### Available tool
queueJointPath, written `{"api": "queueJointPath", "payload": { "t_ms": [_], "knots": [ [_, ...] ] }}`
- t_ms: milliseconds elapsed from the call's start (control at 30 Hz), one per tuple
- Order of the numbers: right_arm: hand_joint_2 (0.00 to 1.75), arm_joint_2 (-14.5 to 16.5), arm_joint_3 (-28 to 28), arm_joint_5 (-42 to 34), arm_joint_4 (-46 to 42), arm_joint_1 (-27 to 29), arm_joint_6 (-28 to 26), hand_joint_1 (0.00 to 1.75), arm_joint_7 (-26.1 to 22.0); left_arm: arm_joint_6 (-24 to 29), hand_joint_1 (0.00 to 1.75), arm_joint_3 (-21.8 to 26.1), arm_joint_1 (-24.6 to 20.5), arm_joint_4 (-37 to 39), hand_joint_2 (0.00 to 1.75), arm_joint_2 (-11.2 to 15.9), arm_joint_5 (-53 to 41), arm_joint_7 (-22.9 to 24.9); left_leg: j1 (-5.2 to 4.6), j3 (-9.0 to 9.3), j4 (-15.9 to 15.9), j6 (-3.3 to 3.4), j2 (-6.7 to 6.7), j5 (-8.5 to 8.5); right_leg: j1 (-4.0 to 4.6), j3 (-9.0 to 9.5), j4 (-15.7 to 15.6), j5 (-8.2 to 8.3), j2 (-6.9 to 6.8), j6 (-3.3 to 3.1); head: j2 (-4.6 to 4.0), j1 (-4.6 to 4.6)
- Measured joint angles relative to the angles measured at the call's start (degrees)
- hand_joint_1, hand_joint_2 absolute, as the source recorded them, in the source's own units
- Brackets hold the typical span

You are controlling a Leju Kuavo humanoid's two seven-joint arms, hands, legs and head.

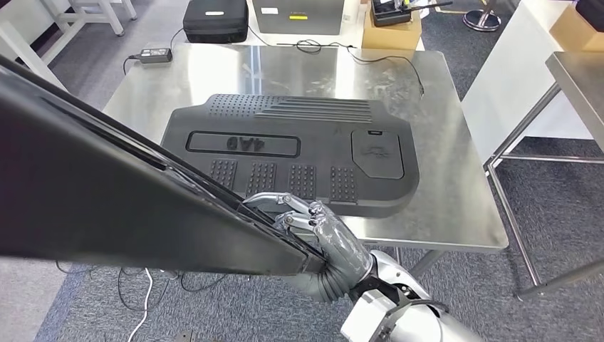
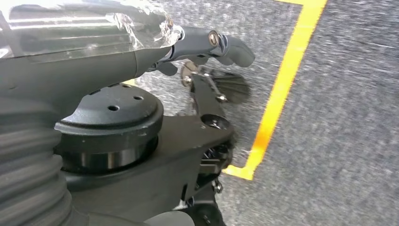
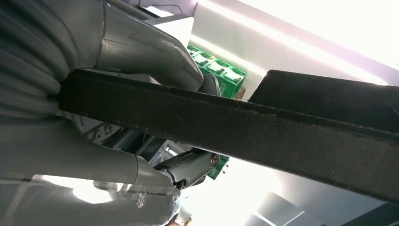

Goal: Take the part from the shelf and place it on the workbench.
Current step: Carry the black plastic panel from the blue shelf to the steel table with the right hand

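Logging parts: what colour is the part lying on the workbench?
Black part, clearest in the head view.

We are in a workshop or test lab: a bare steel tabletop (image 1: 456, 178) stands on grey carpet (image 1: 570, 206), with a black equipment case (image 1: 216, 20) and a cardboard box (image 1: 390, 32) at the top of the frame, a power adapter (image 1: 154, 53) with loose cables at upper left, and yellow floor tape (image 2: 282, 84) marking zones.

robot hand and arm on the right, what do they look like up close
The right robot hand has shiny silver metallic fingers and a grey palm under clear film. A grey ribbed cover wraps the wrist, joined to a silver arm with a black bracket. The right wrist view shows a thick grey thumb.
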Motion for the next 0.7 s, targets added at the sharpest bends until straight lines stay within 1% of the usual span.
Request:
{"api": "queueJointPath", "payload": {
  "t_ms": [33, 67, 100, 133, 167, 200, 233, 267, 300, 367, 400, 433, 467, 500, 533, 567, 600, 633, 667, 700],
  "knots": [
    [1.75, 0.0, 0.0, 0.0, 0.0, 0.0, 0.0, 1.75, 0.0, 0.0, 0.0, 0.0, 0.0, 0.0, 1.75, 0.0, 0.0, 0.0, 0.08, 0.53, 0.1, -0.28, 0.0, -0.68, -0.02, 0.87, -3.5, 2.89, 0.01, -0.09, 0.0, 0.13],
    [1.75, 0.0, 0.0, 0.0, 0.1, 0.0, 0.0, 1.75, 0.0, 0.0, 0.0, 0.0, -0.1, 0.0, 1.75, 0.0, 0.0, 0.0, 0.11, 0.96, 0.2, -0.59, -0.02, -1.23, 0.13, 1.51, -6.5, 4.68, 0.01, -0.25, 0.0, 0.27],
    [1.75, 0.0, 0.0, 0.0, 0.1, 0.0, 0.0, 1.75, 0.0, 0.0, 0.0, 0.0, -0.1, 0.0, 1.75, 0.0, 0.0, 0.0, 0.13, 1.14, 0.3, -0.94, -0.01, -1.63, 0.27, 1.83, -8.1, 5.86, 0.02, -0.63, 0.0, 0.36],
    [1.75, 0.0, 0.0, 0.0, 0.2, 0.0, 0.0, 1.75, 0.0, 0.0, 0.0, 0.0, -0.1, 0.0, 1.75, 0.0, 0.0, 0.0, 0.12, 1.27, 0.4, -1.36, 0.01, -1.86, 0.47, 1.84, -8.8, 6.15, 0.07, -1.15, 0.0, 0.34],
    [1.75, 0.0, 0.0, 0.0, 0.2, -0.1, 0.0, 1.75, 0.0, 0.0, 0.0, 0.0, -0.1, 0.0, 1.75, 0.0, 0.0, -0.1, 0.1, 1.55, 0.4, -1.72, 0.0, -1.92, 0.62, 1.87, -9.0, 5.95, 0.11, -1.68, 0.0, 0.21],
    [1.75, 0.1, 0.0, 0.0, 0.2, -0.1, 0.0, 1.75, -0.1, 0.1, 0.0, 0.0, -0.1, 0.0, 1.75, 0.0, 0.0, -0.3, 0.1, 1.77, 0.6, -2.07, 0.03, -2.07, 0.51, 2.24, -9.1, 6.18, 0.16, -2.19, 0.0, 0.03],
    [1.75, 0.2, 0.0, -0.1, 0.2, -0.1, 0.0, 1.75, -0.1, 0.2, 0.0, -0.1, -0.2, 0.0, 1.75, 0.0, -0.1, -0.5, 0.11, 1.83, 1.5, -2.41, 0.06, -2.24, 0.43, 2.72, -9.3, 6.06, 0.17, -2.58, 0.0, -0.23],
    [1.75, 0.3, 0.0, -0.1, 0.2, -0.2, 0.0, 1.75, -0.1, 0.4, 0.0, -0.2, -0.3, 0.0, 1.75, 0.0, -0.1, -0.7, 0.17, 1.24, 3.1, -2.72, 0.09, -2.73, 0.32, 3.22, -9.5, 5.91, 0.11, -2.9, 0.0, -0.6],
    [1.75, 0.3, 0.0, -0.1, 0.2, -0.2, 0.0, 1.75, -0.1, 0.6, 0.0, -0.3, -0.3, 0.0, 1.75, 0.0, -0.1, -0.9, 0.28, -0.09, 5.9, -3.05, 0.12, -3.69, 0.23, 3.64, -9.6, 5.72, 0.05, -3.16, 0.0, -0.98],
    [1.75, 0.4, 0.0, -0.2, 0.2, -0.3, 0.0, 1.75, -0.1, 0.9, 0.0, -0.5, -0.4, 0.0, 1.75, 0.0, -0.1, -1.0, 0.5, -4.48, 13.1, -3.59, 0.16, -6.65, 0.34, 3.99, -9.7, 5.28, 0.0, -3.51, 0.0, -1.4],
    [1.75, 0.4, 0.0, -0.3, 0.3, -0.3, 0.0, 1.75, -0.1, 1.0, 0.0, -0.5, -0.3, 0.0, 1.75, 0.0, -0.1, -1.1, 0.58, -6.57, 15.9, -3.68, 0.16, -7.79, 0.4, 4.1, -9.7, 5.08, 0.05, -3.57, 0.0, -1.38],
    [1.75, 0.4, 0.0, -0.3, 0.3, -0.2, 0.0, 1.75, -0.1, 1.1, 0.0, -0.6, -0.3, 0.0, 1.75, 0.0, -0.1, -1.1, 0.6, -7.92, 17.0, -3.68, 0.16, -7.92, 0.46, 4.28, -9.7, 4.87, 0.13, -3.59, 0.0, -1.33],
    [1.75, 0.4, 0.0, -0.3, 0.3, -0.2, 0.0, 1.75, -0.1, 1.2, 0.0, -0.8, -0.3, 0.0, 1.75, 0.0, -0.1, -1.1, 0.61, -8.21, 16.0, -3.62, 0.16, -6.69, 0.51, 4.56, -9.6, 4.65, 0.2, -3.59, 0.0, -1.38],
    [1.75, 0.4, 0.0, -0.4, 0.4, -0.2, 0.0, 1.75, -0.1, 1.3, 0.0, -0.8, -0.3, 0.0, 1.75, 0.0, -0.2, -1.1, 0.58, -7.6, 13.4, -3.45, 0.17, -4.54, 0.55, 4.95, -9.6, 4.4, 0.26, -3.55, 0.0, -1.46],
    [1.75, 0.4, 0.0, -0.4, 0.4, -0.2, 0.0, 1.75, -0.2, 1.4, 0.0, -0.9, -0.3, 0.0, 1.75, 0.0, -0.2, -1.1, 0.51, -6.3, 9.4, -3.2, 0.2, -1.7, 0.58, 5.37, -9.7, 4.13, 0.27, -3.48, 0.0, -1.51],
    [1.75, 0.4, 0.0, -0.5, 0.4, -0.3, 0.0, 1.75, -0.2, 1.4, 0.0, -0.9, -0.3, 0.0, 1.75, 0.0, -0.2, -1.1, 0.4, -5.17, 5.8, -2.92, 0.24, 0.28, 0.62, 5.76, -9.7, 3.91, 0.26, -3.37, 0.0, -1.52],
    [1.75, 0.5, 0.0, -0.6, 0.5, -0.3, 0.0, 1.75, -0.3, 1.5, 0.0, -0.9, -0.3, 0.0, 1.75, 0.0, -0.2, -1.1, 0.24, -4.44, 3.2, -2.62, 0.32, 1.22, 0.67, 5.95, -9.6, 3.7, 0.24, -3.18, 0.0, -1.55],
    [1.75, 0.5, 0.0, -0.7, 0.5, -0.3, 0.0, 1.75, -0.3, 1.5, 0.0, -0.9, -0.3, 0.0, 1.75, 0.0, -0.2, -1.1, 0.07, -4.08, 1.6, -2.27, 0.41, 1.73, 0.69, 6.05, -9.6, 3.49, 0.19, -2.89, 0.0, -1.55],
    [1.75, 0.6, 0.1, -0.8, 0.6, -0.3, 0.0, 1.75, -0.4, 1.6, 0.0, -0.9, -0.3, 0.0, 1.75, 0.0, -0.2, -1.1, -0.07, -4.14, 1.4, -1.99, 0.43, 1.42, 0.71, 6.12, -9.6, 3.33, 0.13, -2.56, 0.0, -1.52],
    [1.75, 0.6, 0.1, -0.9, 0.7, -0.4, 0.0, 1.75, -0.5, 1.6, 0.0, -1.0, -0.3, 0.0, 1.75, 0.0, -0.2, -1.1, -0.04, -3.98, 1.2, -2.02, 0.39, 1.6, 0.82, 6.13, -9.6, 3.05, 0.09, -2.55, 0.0, -1.51]
  ]
}}
